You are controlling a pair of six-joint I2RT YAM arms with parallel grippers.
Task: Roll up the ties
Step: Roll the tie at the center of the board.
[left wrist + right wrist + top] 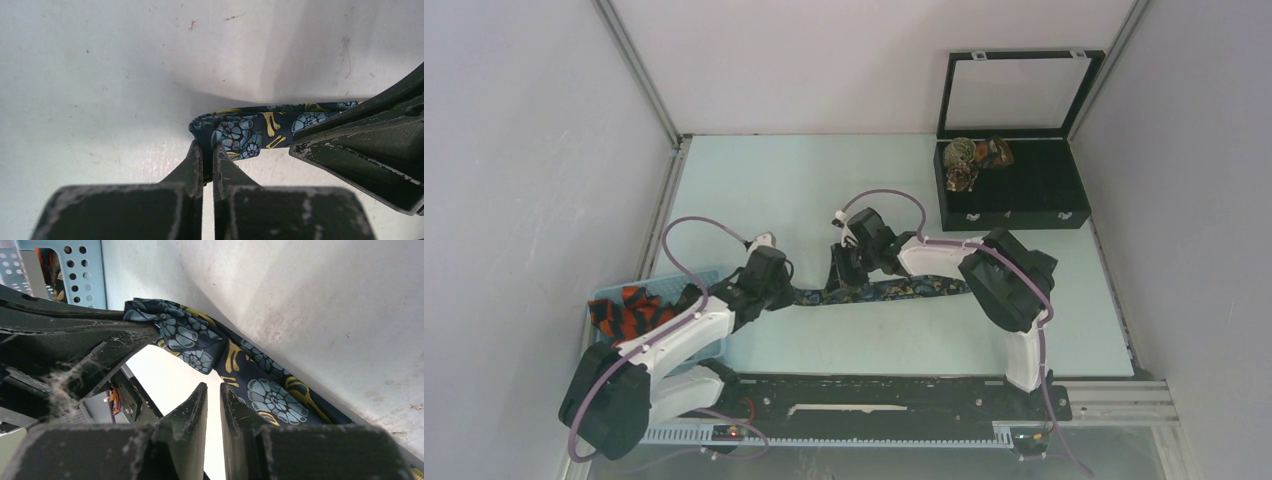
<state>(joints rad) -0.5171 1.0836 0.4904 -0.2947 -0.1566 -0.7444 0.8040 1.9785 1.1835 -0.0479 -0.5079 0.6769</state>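
A dark navy tie (pixel 904 288) with yellow and blue flowers lies flat across the middle of the table. My left gripper (pixel 782 290) is shut on its folded left end, and the fabric is pinched between the tips in the left wrist view (pixel 207 147). The tie (pixel 250 127) runs off to the right there. My right gripper (pixel 842 272) hovers just right of the left one, over the tie (pixel 270 390). Its jaws (pixel 214 385) stand almost together with nothing between them, and the tie lies beside the right finger. Orange-red and black ties (pixel 634 310) lie in a basket.
A blue perforated basket (pixel 709 275) stands at the left edge. An open black box (pixel 1024 205) with rolled ties (pixel 969 160) in its left compartments stands at the back right. The two grippers are very close together. Grey walls close in the table.
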